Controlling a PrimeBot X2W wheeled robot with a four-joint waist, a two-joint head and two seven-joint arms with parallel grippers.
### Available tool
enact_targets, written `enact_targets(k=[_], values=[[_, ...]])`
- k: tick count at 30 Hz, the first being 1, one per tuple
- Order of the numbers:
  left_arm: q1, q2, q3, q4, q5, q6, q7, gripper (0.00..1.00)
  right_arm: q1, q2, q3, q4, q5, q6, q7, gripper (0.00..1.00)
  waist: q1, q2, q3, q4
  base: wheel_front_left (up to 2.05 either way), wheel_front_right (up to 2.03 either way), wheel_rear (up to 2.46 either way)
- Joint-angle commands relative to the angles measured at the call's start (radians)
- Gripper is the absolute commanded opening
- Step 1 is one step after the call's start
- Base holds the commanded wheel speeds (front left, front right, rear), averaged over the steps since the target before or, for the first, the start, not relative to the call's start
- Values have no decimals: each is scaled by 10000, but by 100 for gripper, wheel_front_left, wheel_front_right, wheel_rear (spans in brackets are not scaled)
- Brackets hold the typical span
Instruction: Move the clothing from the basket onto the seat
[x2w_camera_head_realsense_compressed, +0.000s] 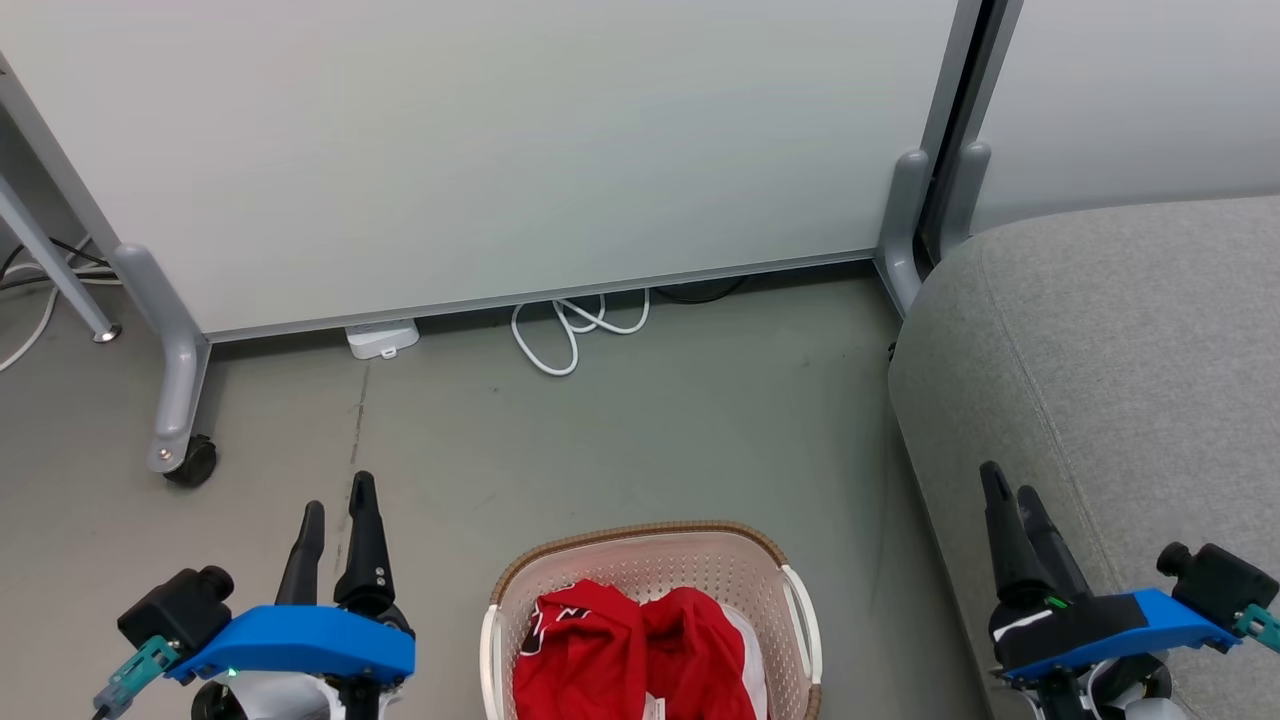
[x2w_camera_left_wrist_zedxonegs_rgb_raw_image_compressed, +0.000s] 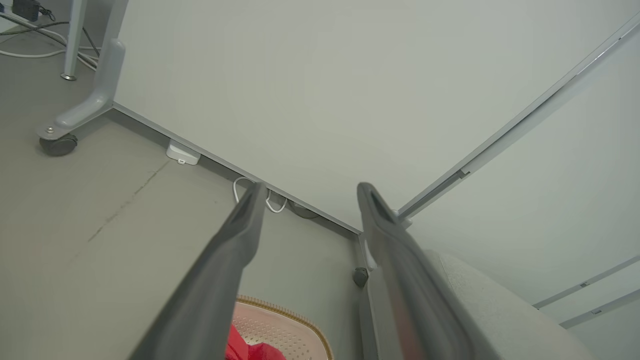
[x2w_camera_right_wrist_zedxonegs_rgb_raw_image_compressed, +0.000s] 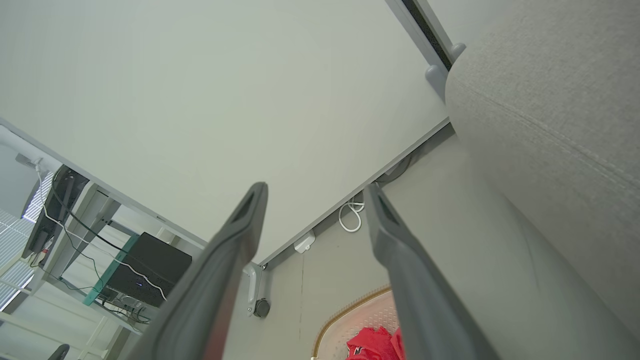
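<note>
Grey floor (x2w_camera_head_realsense_compressed: 640, 430) runs up to a pale wheeled partition (x2w_camera_head_realsense_compressed: 500, 150). A looped white cable (x2w_camera_head_realsense_compressed: 572, 335) and a small white adapter (x2w_camera_head_realsense_compressed: 382, 338) lie along the partition's lower edge, and a black caster (x2w_camera_head_realsense_compressed: 192, 463) sits under its left foot.

The basket (x2w_camera_head_realsense_compressed: 640, 540) stands on the floor at the bottom centre of the head view, between the two arms. Its brown rim and white side handles are visible. The clothing (x2w_camera_head_realsense_compressed: 620, 650) lies bunched inside it, red with white and black trim; the number of garments cannot be told. The seat (x2w_camera_head_realsense_compressed: 1120, 350) takes up the right side, stitched seam showing, its rounded edge near the basket but apart from it.

The left gripper (x2w_camera_head_realsense_compressed: 338, 492) hangs over the floor just left of the basket, fingers set wide with nothing between them. The right gripper (x2w_camera_head_realsense_compressed: 1008, 480) hangs over the seat's front edge. Its fingers overlap in the head view, but the right wrist view shows them well spread and holding nothing. Neither gripper touches the basket or the clothing.
</note>
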Motion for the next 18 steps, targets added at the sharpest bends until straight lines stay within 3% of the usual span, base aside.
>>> enact_targets(k=[1, 18], values=[[-213, 66, -100, -140, 347, 51, -112, 100, -247, -64, 35, -82, -368, 15, -103, 100, 0, 0, 3, 2, 0, 0, 0], [-185, 76, -419, -148, 2257, 173, -610, 100, -329, -73, 101, 41, -2532, 19, -368, 100, 0, 0, -14, 30, 0, 0, 0]])
